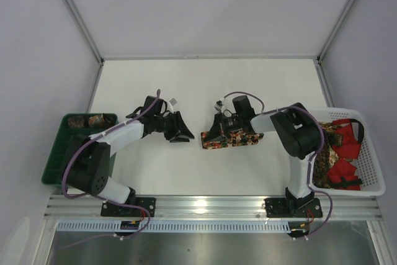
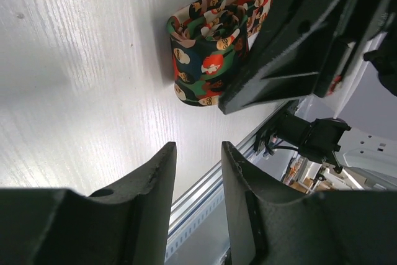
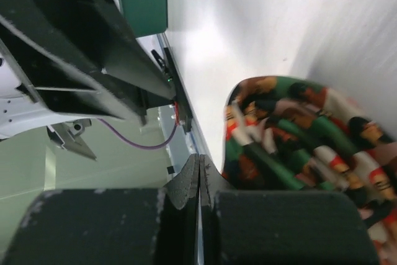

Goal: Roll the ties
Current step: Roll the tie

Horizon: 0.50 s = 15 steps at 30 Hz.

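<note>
The tie (image 1: 239, 139) lies in the middle of the table (image 1: 186, 85), its length running left to right and its rolled end pointing toward the left gripper (image 1: 178, 132). The right gripper (image 1: 214, 130) is nearer, right at that rolled end, fingers pressed together with nothing visible between them. The left gripper hangs just left of the roll, narrowly parted and empty.
</note>
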Motion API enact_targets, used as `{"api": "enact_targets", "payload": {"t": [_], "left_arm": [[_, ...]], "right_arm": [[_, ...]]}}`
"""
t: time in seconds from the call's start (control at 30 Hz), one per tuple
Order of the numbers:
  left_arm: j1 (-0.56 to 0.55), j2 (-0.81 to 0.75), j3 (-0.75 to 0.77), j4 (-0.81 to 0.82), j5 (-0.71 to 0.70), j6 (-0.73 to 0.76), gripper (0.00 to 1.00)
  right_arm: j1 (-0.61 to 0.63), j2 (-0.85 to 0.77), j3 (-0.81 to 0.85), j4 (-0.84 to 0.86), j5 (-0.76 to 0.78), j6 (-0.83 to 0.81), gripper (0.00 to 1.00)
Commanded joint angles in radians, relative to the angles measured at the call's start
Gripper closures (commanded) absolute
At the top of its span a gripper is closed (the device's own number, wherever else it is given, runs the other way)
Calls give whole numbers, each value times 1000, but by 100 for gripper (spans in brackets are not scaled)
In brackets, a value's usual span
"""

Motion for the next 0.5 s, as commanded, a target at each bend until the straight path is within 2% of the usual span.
{"api": "enact_targets", "payload": {"t": [0.0,0.13,0.23,0.47], "left_arm": [[20,-52,23,-12,4,36,59],[34,-61,4,-8,5,38,59],[37,-58,1,-7,11,38,59],[39,-48,1,8,21,24,59]], "right_arm": [[-9,58,-4,142,-19,35,100],[-24,136,-57,236,-2,80,100],[-27,161,-60,220,-2,70,100],[-7,-9,24,74,-14,24,100]]}}
